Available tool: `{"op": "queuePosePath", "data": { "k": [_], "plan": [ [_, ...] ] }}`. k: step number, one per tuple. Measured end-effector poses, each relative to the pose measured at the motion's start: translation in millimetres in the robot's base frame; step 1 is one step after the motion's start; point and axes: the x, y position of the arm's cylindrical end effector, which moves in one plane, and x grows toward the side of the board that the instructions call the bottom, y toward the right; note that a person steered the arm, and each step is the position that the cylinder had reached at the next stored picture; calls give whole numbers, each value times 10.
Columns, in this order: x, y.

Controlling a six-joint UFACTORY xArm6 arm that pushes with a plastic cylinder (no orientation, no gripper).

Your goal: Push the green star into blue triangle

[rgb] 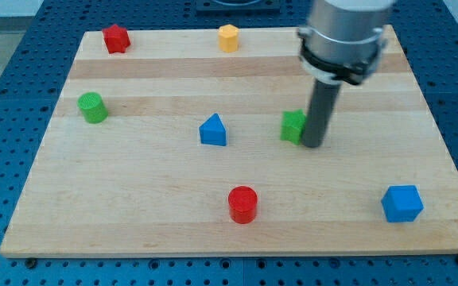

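Your rod comes down from the view's top right, and my tip (312, 144) sits on the tabletop (157, 206) just at the right side of the green star (293, 125). The rod hides the star's right edge, so the two look to be touching, though you cannot be sure of contact from this angle. There are no fingers on this arm: it ends in a plain dark rod, so nothing is spread, pressed together or pinching.

The green star lies a little right of the board's middle. The blue triangle (213, 130) stands to its left at nearly the same height in the view, apart from it, with bare wood between them. So star, tip and triangle fall almost in one line across the view, with the tip on the far side of the star from the triangle.

Elsewhere you see a green cylinder (93, 107) near the left edge, a red star-shaped block (116, 38) at the top left, and an orange block (228, 37) at the top centre. A red cylinder (243, 204) stands toward the bottom, below and right of the triangle, and a blue cube (402, 203) sits at the bottom right, well apart from the rest.
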Motion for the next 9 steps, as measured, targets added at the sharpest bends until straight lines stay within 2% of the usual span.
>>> {"op": "queuePosePath", "data": {
  "k": [1,2,3,4,5,6,9],
  "plan": [
    [9,-43],
    [-93,275],
    [-429,370],
    [-409,131],
    [-81,-284],
    [20,-547],
    [-56,-703]
  ]
}}
